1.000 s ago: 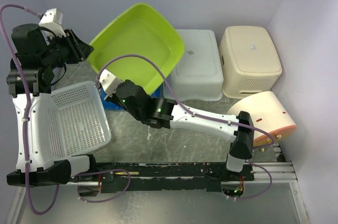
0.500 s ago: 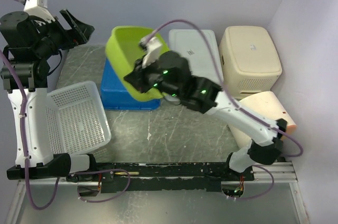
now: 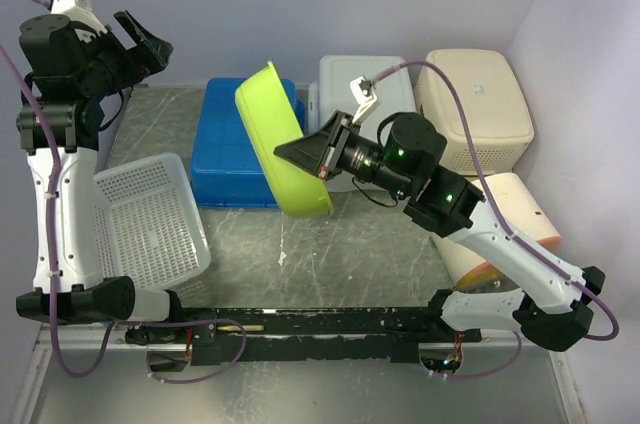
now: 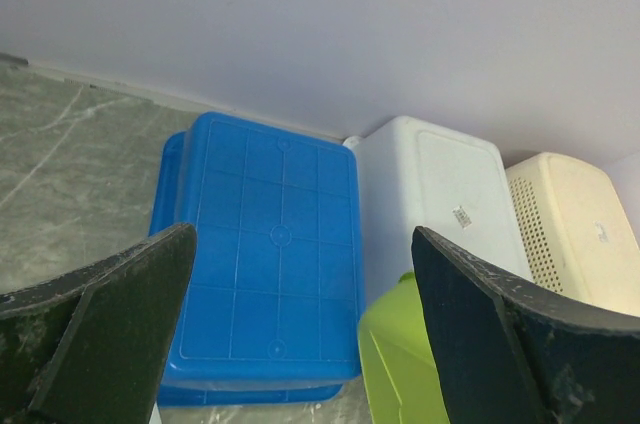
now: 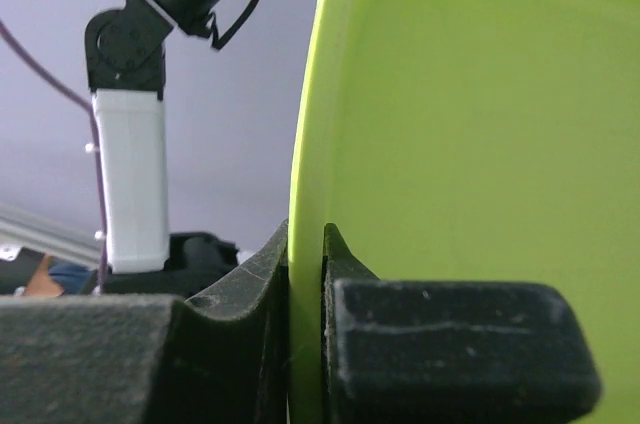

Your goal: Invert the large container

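Observation:
The large lime-green container (image 3: pixel 275 144) is held on edge, its rim roughly vertical, between the blue and the white bins. My right gripper (image 3: pixel 312 156) is shut on its rim. In the right wrist view the rim (image 5: pixel 306 144) sits clamped between the two fingers, and my right gripper (image 5: pixel 305 244) shows no gap around it. My left gripper (image 3: pixel 150 49) is open and empty, raised at the back left, apart from the container. In the left wrist view my left gripper (image 4: pixel 302 234) frames the blue bin, with a corner of the green container (image 4: pixel 400 354) below.
An upside-down blue bin (image 3: pixel 235 149) lies left of the green container. An upside-down white bin (image 3: pixel 375 104) and a cream bin (image 3: pixel 475 109) stand at the back right. A cream-and-orange bin (image 3: pixel 505 214) lies on its side at the right. A white mesh basket (image 3: pixel 150 224) is at the front left.
My right arm has swung the green container rightward off the blue bin and turned it from open-side-up onto its edge. My left gripper has drawn back from its rim and stays open.

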